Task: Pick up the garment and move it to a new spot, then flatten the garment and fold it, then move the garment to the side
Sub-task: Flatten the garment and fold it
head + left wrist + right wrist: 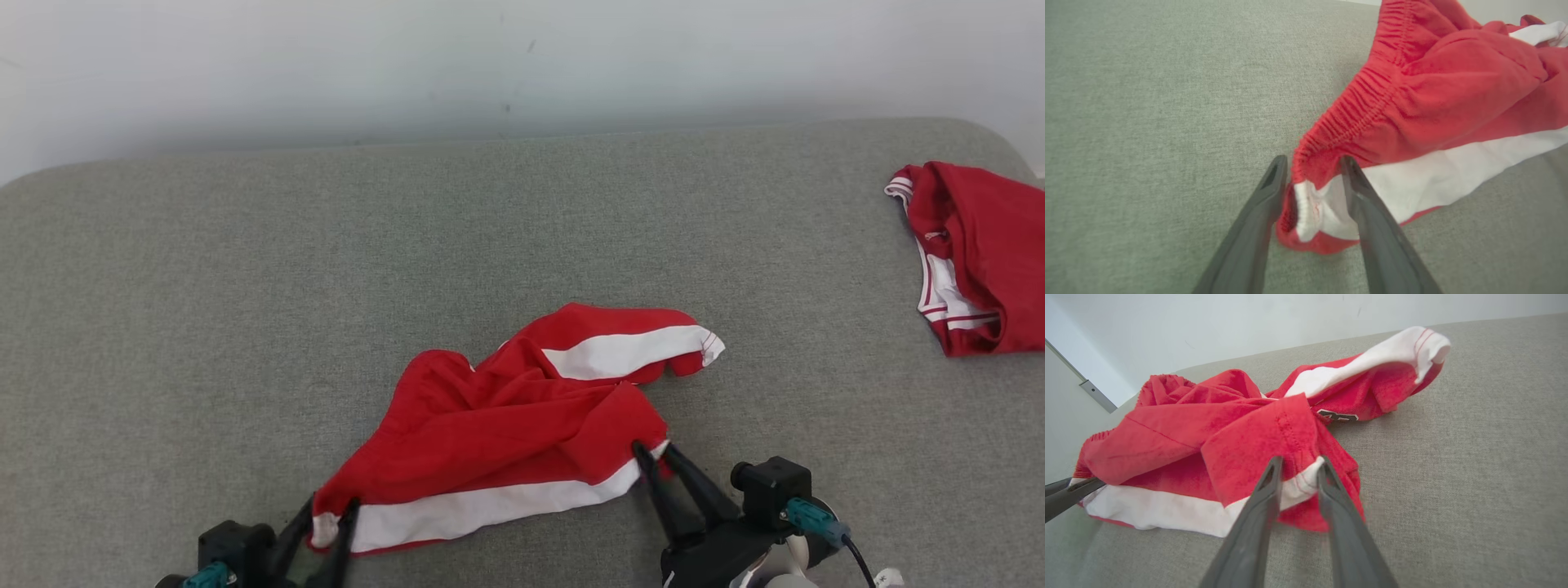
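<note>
Looking down, you find the red garment (506, 425) crumpled on the grey cushion (245, 286), near its front edge; your left gripper (332, 504) straddles one corner, your right gripper (654, 447) another. Whether either actually clamps cloth, I cannot tell.

garment (1208, 433): red-white, crumpled on grey worktop (1474, 457) | right tool (1299, 465): fingers straddle near white-banded corner, cloth between | left tool (1086, 484): tips at the opposite corner
</note>
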Controlling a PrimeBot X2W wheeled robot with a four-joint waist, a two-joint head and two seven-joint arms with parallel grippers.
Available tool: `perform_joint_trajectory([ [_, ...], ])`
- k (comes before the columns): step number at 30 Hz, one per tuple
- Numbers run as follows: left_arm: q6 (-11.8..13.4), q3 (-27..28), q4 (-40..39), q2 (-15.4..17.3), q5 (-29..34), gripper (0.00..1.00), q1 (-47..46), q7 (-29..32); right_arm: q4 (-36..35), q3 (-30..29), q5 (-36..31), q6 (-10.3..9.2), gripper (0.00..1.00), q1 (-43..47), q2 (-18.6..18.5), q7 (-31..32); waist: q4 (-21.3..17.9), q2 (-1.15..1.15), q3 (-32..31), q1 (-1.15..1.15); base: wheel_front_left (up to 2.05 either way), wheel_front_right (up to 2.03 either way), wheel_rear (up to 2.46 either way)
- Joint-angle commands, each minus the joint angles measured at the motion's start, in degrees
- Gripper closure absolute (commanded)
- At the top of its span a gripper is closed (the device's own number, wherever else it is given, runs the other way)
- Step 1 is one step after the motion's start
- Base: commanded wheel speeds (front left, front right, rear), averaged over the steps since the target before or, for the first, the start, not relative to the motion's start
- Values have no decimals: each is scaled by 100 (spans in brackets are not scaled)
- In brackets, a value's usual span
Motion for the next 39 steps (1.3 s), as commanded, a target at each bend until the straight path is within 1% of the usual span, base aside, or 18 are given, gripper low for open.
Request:
perform_joint_trajectory([
  [1, 9, -71, 22, 32, -60, 100, -84, -8, 1, 15, 27, -18, 100, -57, 23, -23, 6, -1, -8, -1, 0, 0, 0],
  [5, 9, -177, -133, 41, -193, 100, 5, -8, -135, 20, 5, -17, 100, -27, -7, -23, -14, -1, -62, -1, 0, 0, 0],
  [12, 8, -287, -962, 134, -658, 100, 179, -8, -718, -99, 50, -18, 100, 177, -259, -23, -53, -1, -189, -1, 0, 0, 0],
  [17, 8, -435, -1494, 323, -1144, 100, -214, 0, -1146, -216, 186, -18, 100, -65, -475, -23, -138, -1, -231, -1, 0, 0, 0],
  [19, 8, -483, -1663, 401, -1437, 100, -494, 110, -1276, -245, 349, -18, 100, -249, -546, -23, -182, -1, -212, -1, 0, 0, 0],
  [23, 8, -607, -1970, 603, -2016, 100, -1341, 603, -1413, -269, 670, -17, 100, -917, -775, 3, -286, -1, 10, -1, 0, 0, 0],
  [27, 8, -549, -1973, 606, -2597, 100, -2558, 1241, -1435, -375, 939, -17, 100, -1852, -1033, 225, -301, -1, 459, -1, 0, 0, 0],
  [30, 15, -330, -1682, 454, -3078, 100, -3616, 1741, -1412, -549, 1143, -17, 100, -2761, -1179, 497, -321, -1, 973, -1, 0, 0, 0],
  [32, 72, -199, -1426, 286, -3337, 100, -4399, 2087, -1328, -732, 1312, -18, 100, -3394, -1230, 736, -307, -1, 1340, -1, 0, 0, 0],
  [33, 72, -199, -1426, 286, -3337, 100, -4399, 2087, -1328, -732, 1312, -18, 100, -3394, -1230, 736, -307, -1, 1340, -1, 0, 0, 0],
  [36, 262, 28, -861, 58, -3595, 100, -5573, 2419, -1060, -1066, 1579, -17, 100, -4454, -1168, 1121, -289, -1, 1832, -1, 0, 0, 0],
  [39, 318, 80, -276, -80, -3486, 100, -6755, 2477, -582, -1338, 1642, -17, 100, -5579, -1089, 1456, -289, -1, 2254, -1, 0, 0, 0],
])
